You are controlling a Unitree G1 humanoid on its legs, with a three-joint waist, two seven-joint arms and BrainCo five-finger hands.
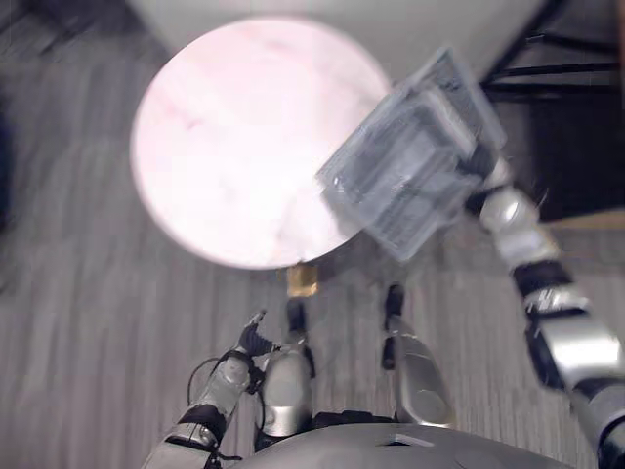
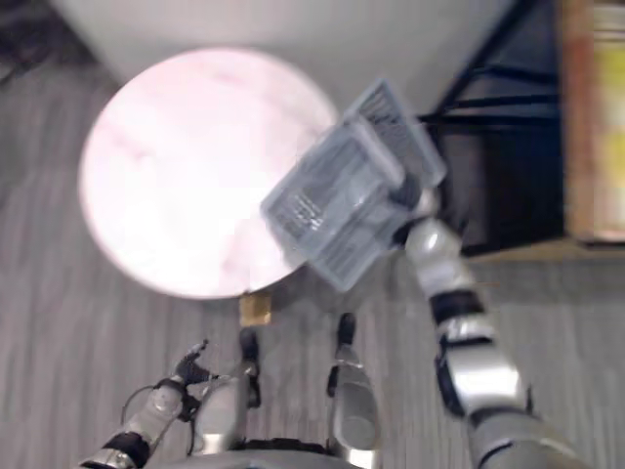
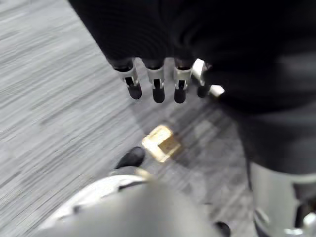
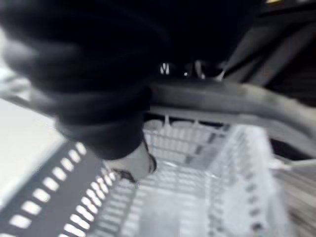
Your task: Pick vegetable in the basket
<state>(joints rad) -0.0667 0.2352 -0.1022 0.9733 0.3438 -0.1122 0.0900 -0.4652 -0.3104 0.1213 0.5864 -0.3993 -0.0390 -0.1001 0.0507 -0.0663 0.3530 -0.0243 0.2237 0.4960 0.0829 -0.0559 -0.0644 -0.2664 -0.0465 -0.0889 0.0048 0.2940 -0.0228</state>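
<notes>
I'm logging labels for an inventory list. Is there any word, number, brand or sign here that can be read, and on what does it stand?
None can be read.
The basket, held by the right hand, shows bare slatted walls; blur would hide any small print.
The round table has a plain top.
The small gold block on the floor, past the left hand, bears no legible mark.

Pale grey basket up in the air, tilted

It is a rectangular plastic basket with slotted walls and a slotted floor, held clear of the round pale bench and overlapping its right edge in the head views, one corner tipped downward. In the right wrist view its grey handle runs across just under the right hand, with the basket's latticed inside open beneath it.
</notes>
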